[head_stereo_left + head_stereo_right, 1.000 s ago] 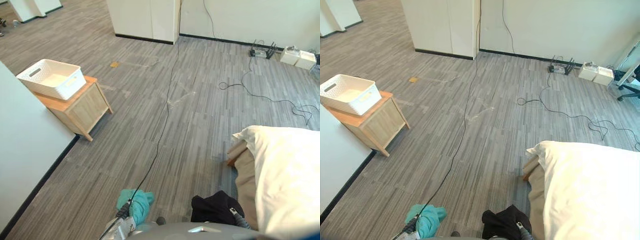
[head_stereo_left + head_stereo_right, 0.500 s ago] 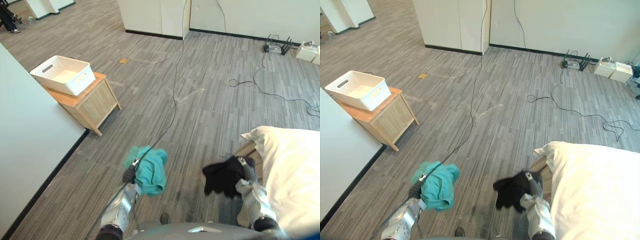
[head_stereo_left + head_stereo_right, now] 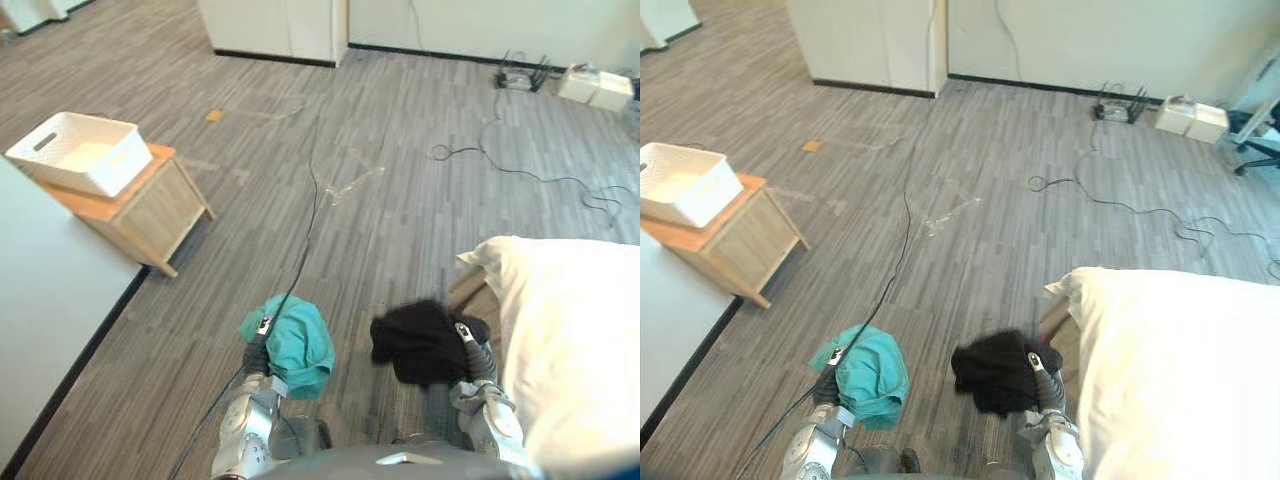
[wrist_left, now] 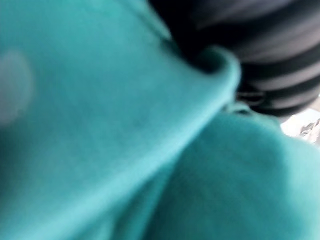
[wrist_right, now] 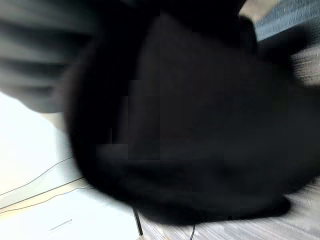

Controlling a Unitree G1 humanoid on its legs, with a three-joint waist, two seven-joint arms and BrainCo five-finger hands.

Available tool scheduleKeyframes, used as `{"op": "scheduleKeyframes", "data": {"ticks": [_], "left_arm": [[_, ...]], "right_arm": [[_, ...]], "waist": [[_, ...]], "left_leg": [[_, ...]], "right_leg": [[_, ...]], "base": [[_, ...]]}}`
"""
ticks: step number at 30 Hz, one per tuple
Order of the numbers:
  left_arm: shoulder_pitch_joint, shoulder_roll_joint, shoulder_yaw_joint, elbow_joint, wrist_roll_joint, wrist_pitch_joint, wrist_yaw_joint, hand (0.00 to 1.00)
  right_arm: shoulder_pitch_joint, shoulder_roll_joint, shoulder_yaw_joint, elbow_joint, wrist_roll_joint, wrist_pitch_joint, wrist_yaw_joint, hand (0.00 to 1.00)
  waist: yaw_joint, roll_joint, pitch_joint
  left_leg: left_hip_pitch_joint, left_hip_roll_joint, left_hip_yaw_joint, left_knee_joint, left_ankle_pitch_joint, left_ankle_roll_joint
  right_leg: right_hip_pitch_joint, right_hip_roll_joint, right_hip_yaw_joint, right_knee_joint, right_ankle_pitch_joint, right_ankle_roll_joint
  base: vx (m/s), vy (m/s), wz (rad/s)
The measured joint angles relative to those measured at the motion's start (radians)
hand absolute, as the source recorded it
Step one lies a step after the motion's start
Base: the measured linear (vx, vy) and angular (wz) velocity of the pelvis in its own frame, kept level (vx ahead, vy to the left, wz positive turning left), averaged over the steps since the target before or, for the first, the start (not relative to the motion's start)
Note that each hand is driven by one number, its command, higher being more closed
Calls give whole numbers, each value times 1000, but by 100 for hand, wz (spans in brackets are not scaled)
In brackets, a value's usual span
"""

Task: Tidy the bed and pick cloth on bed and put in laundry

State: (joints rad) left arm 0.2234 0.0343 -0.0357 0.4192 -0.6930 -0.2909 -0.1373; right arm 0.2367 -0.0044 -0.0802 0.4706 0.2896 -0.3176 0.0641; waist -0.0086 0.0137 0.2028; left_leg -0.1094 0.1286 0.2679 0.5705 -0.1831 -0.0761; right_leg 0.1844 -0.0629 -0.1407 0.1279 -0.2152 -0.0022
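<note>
Left hand point(image 3: 257, 352): carries bunched teal cloth point(image 3: 295, 340) above the floor; grip hidden, cannot tell.
Right hand point(image 3: 472, 352): carries crumpled black cloth point(image 3: 420, 340) beside the bed's corner; grip hidden, cannot tell.
Done: both cloths are off the white-duveted bed point(image 3: 575, 340).
Left: drop them in the white slotted plastic basket point(image 3: 70, 152) on the wooden side table point(image 3: 155, 215).

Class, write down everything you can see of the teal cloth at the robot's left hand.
The teal cloth is plain, soft-looking fabric, bunched into a rounded bundle of folds. It drapes over the robot's left hand, carried above the grey floor, apart from the black cloth beside it. In the left wrist view its folds lie against the hand's dark ribbed cover.
</note>
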Motion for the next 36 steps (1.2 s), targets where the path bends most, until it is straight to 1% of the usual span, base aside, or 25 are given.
{"op": "scheduleKeyframes", "data": {"ticks": [1, 3, 5, 7, 8, 9, 11, 13, 16, 17, 18, 19, 20, 22, 25, 26, 28, 29, 30, 31, 32, 33, 34, 35, 36], "left_arm": [[11, -8, 0, -32, -8, 0, 12, 100], [13, -21, -1, -58, -8, 0, 20, 100], [18, -30, -1, -70, -8, 5, 38, 100], [38, -38, -3, -77, -12, 14, 46, 100], [42, -36, -2, -71, -16, 15, 51, 100], [48, -42, 3, -74, -22, 15, 57, 100], [48, -46, 6, -78, -24, 14, 57, 100], [51, -54, 6, -78, -22, 18, 57, 100], [56, -58, -2, -80, 4, 20, 49, 100], [59, -51, -3, -81, 14, 20, 48, 100], [60, -45, -10, -80, 26, 20, 50, 100], [65, -36, -15, -80, 41, 21, 51, 100], [72, -18, -37, -74, 56, 21, 54, 100], [72, -8, -51, -71, 56, 20, 58, 100], [45, 17, -83, -58, 45, 52, 60, 100], [35, 22, -84, -44, 36, 66, 58, 100], [16, 38, -78, 23, 35, 106, 59, 100], [16, 43, -79, 36, 34, 107, 59, 100], [17, 49, -80, 65, 34, 110, 58, 100], [9, 31, -83, 109, 30, 110, 59, 100], [9, 24, -82, 120, 20, 110, 59, 100], [16, 9, -82, 124, 5, 107, 58, 100], [19, 4, -83, 128, 5, 106, 58, 100], [16, 4, -83, 137, 5, 106, 58, 100], [11, 3, -81, 159, 4, 106, 58, 100]], "right_arm": [[5, 0, 9, -26, -1, 9, 0, 100], [5, -7, 11, -60, -2, 30, 0, 100], [5, -7, 14, -77, -10, 47, 0, 100], [21, -11, 17, -96, -30, 56, 7, 100], [26, -12, 22, -93, -30, 60, 11, 100], [34, -10, 38, -98, -30, 64, 18, 100], [37, -13, 59, -114, -29, 68, 49, 100], [37, -9, 57, -136, -25, 91, 70, 100], [47, -6, 54, -155, 2, 112, 80, 100], [49, 2, 57, -159, 3, 115, 78, 100], [51, 6, 66, -158, 3, 117, 68, 100], [53, 6, 69, -158, 3, 117, 62, 100], [68, 2, 73, -156, 4, 117, 48, 100], [85, 2, 81, -146, 6, 119, 28, 100], [96, 0, 87, -143, 25, 127, 8, 100], [99, 0, 87, -143, 36, 129, 9, 100], [105, 6, 94, -139, 58, 134, 14, 100], [106, 6, 94, -140, 58, 134, 15, 100], [106, 1, 93, -137, 58, 133, 13, 100], [101, -10, 85, -121, 58, 133, 11, 100], [91, -16, 82, -115, 58, 133, 11, 100], [62, -20, 74, -114, 58, 133, 11, 100], [27, -21, 69, -114, 58, 133, 11, 100], [16, -19, 68, -114, 58, 133, 11, 100], [3, -14, 70, -110, 55, 133, 12, 100]], "waist": [[0, -3, 2], [-3, 2, 10], [0, -3, 13], [11, 9, 14], [20, 7, 10], [24, -22, 3], [25, -28, 3], [33, -36, 7], [31, -51, 1], [31, -68, -1], [25, -76, 0], [22, -78, 0], [12, -68, 5], [-3, -53, 6], [-46, -21, 27], [-52, -17, 30], [-53, -22, 28], [-53, -31, 28], [-57, -40, 37], [-63, -7, 38], [-53, 6, 34], [-48, 28, 38], [-57, 44, 43], [-59, 48, 45], [-57, 52, 43]], "left_leg": [[-2, -9, 4, -17, -24, -17], [-11, -41, 11, -140, -42, 12], [-38, -59, 7, -236, 1, 13], [-59, -46, 6, -351, 169, 27], [-44, -61, 24, -351, 159, 87], [-36, -83, 51, -328, 113, 101], [-77, -80, 63, -230, 56, 146], [-63, -88, 80, -192, 1, 163], [8, -131, 77, -239, -40, 179], [46, -159, 73, -264, -58, 185], [89, -185, 52, -283, -77, 195], [115, -193, 45, -292, -85, 197], [170, -199, 20, -318, -98, 199], [246, -199, -23, -369, -108, 204], [364, -164, -107, -417, -130, 173], [383, -153, -116, -417, -137, 162], [449, -124, -138, -423, -168, 107], [467, -125, -145, -427, -177, 92], [509, -118, -166, -424, -215, 58], [525, -81, -177, -403, -241, 43], [517, -70, -172, -384, -241, 43], [487, -48, -166, -314, -237, 45], [453, -25, -163, -226, -212, 18], [433, -14, -162, -162, -186, 8], [375, 14, -158, -9, -100, -9]], "right_leg": [[-6, -4, 24, 0, 0, -4], [-5, -27, 44, -15, -1, -3], [10, -50, 46, -32, -7, 1], [46, -66, 65, -45, -33, 44], [57, -83, 74, -43, -44, 56], [65, -116, 75, -35, -47, 70], [64, -131, 76, -29, -28, 101], [58, -150, 74, 23, -19, 116], [-59, -192, 76, 342, 0, 152], [-157, -228, 86, 561, 57, 199], [-247, -256, 94, 769, 79, 200], [-286, -258, 91, 852, 68, 183], [-334, -249, 67, 936, 32, 138], [-421, -205, 24, 943, -23, 113], [-545, -148, -86, 666, -41, 79], [-552, -141, -107, 573, -17, 75], [-553, -99, -114, 160, 158, 93], [-557, -99, -105, 94, 187, 102], [-562, -103, -74, 82, 259, 86], [-583, -83, -73, 167, 337, 39], [-609, -81, -70, 221, 341, 20], [-659, -82, -81, 338, 273, -47], [-685, -84, -96, 429, 202, -76], [-685, -84, -101, 465, 162, -82], [-661, -77, -110, 501, 98, -87]], "base": [[74, -4, -39], [89, 65, -28], [143, 126, -20], [284, 268, -28], [333, 242, -31], [310, 158, -18], [372, 189, -8], [330, 189, -10], [306, 180, 7], [320, 151, 16], [329, 131, 21], [346, 101, 33], [366, 78, 41], [431, 52, 50], [447, -64, 96], [627, -167, 80], [563, -193, 70], [619, -274, 70], [621, -276, 74], [733, -337, 58], [591, -304, 25], [586, -324, 5], [570, -346, 10], [561, -348, 12], [553, -343, 12]]}}
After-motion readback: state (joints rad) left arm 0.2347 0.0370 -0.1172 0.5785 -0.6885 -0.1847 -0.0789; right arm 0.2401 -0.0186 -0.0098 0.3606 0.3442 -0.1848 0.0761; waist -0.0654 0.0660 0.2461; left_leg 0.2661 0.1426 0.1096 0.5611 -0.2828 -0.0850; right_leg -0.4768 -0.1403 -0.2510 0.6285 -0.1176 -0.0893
